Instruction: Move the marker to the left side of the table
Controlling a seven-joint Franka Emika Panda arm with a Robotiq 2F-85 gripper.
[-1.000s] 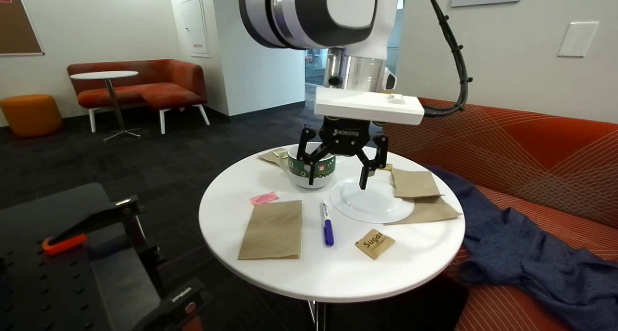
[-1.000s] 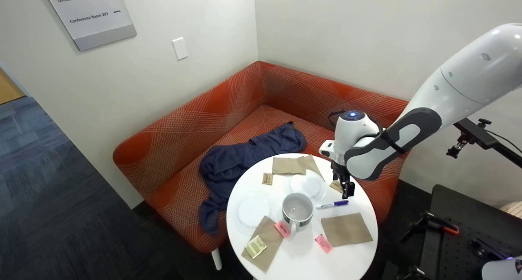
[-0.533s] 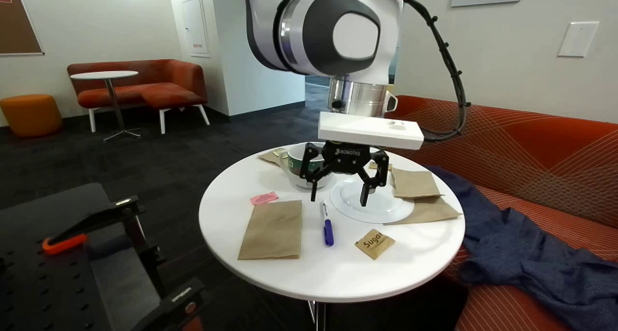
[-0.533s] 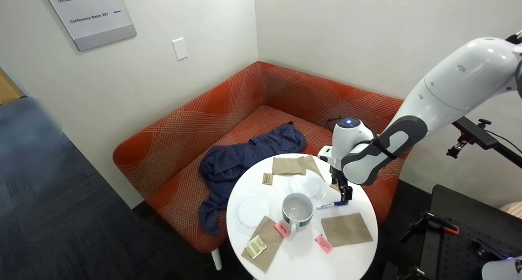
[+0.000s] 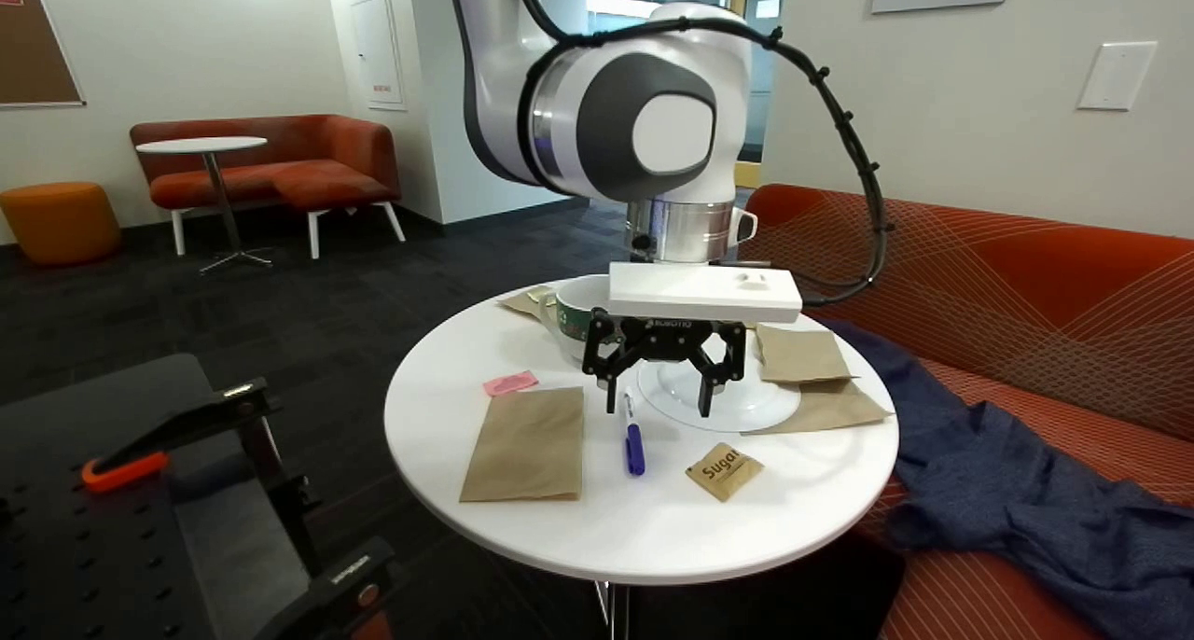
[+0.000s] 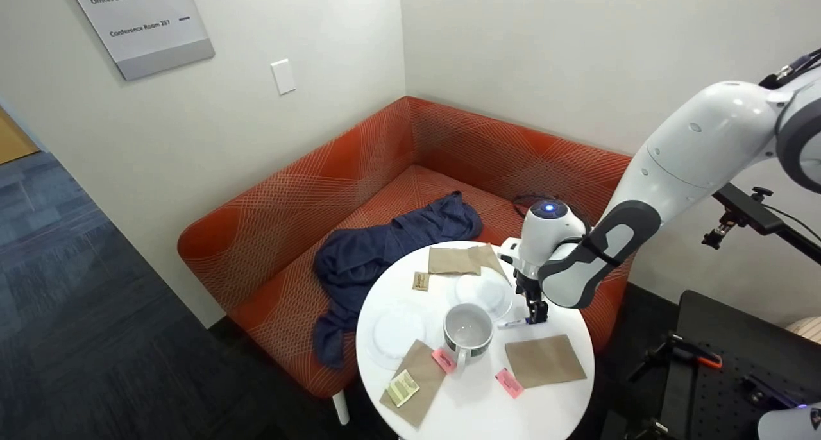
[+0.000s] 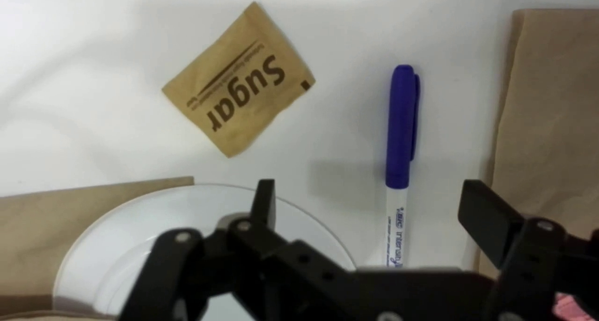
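A: Big red couch (image 6: 397,183) filling the corner in an exterior view, white arm (image 6: 693,138) reaching in from the right edge!

B: And below that arm, the round white table (image 5: 644,528), busy with things, and a dark blue cloth (image 6: 391,235) rumpled on the couch seat alongside.

A: Now the gripper (image 5: 658,411), what's it showing?

B: Released! Two fingers parted wide, tips pointing down over the tabletop.

A: In the wrist view one finger overlaps the rim of a white plate (image 7: 187,213), the other the edge of a folded brown paper (image 7: 547,124).

B: A mug (image 6: 467,328) upright just beside the plate, green band around it, and in an exterior view the gripper hides part of it.

A: And the marker (image 7: 400,138)?

B: There it lies, flat on the tabletop, purple-blue cap on a white barrel, between the folded brown paper and a sugar packet (image 7: 241,84), apart from both! In the wrist view it runs between the parted fingers, nearer the paper side, its lower end hidden by the gripper.

A: Smaller again, a pink packet (image 5: 510,383), right at a corner of the folded brown paper; whether they touch, I can't call it.
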